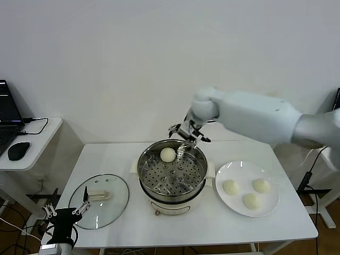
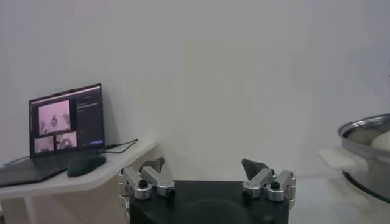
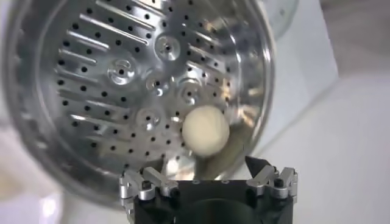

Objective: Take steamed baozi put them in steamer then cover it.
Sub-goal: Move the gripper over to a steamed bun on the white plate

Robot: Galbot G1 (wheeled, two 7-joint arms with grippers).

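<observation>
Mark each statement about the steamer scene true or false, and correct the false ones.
1. One baozi lies in the steamer. True.
2. The plate holds four buns. False: three.
3. The glass cover sits on the steamer. False: it lies on the table, on the robot's left side.
4. The right end effector is open above the steamer's far rim. True.
5. The left end effector grips the cover's handle. False: it is open, holding nothing.

Bare white-walled lab: white table (image 1: pixel 106 159), side desk (image 1: pixel 40 141) with laptop (image 1: pixel 8 114) and mouse (image 1: pixel 18 151)
</observation>
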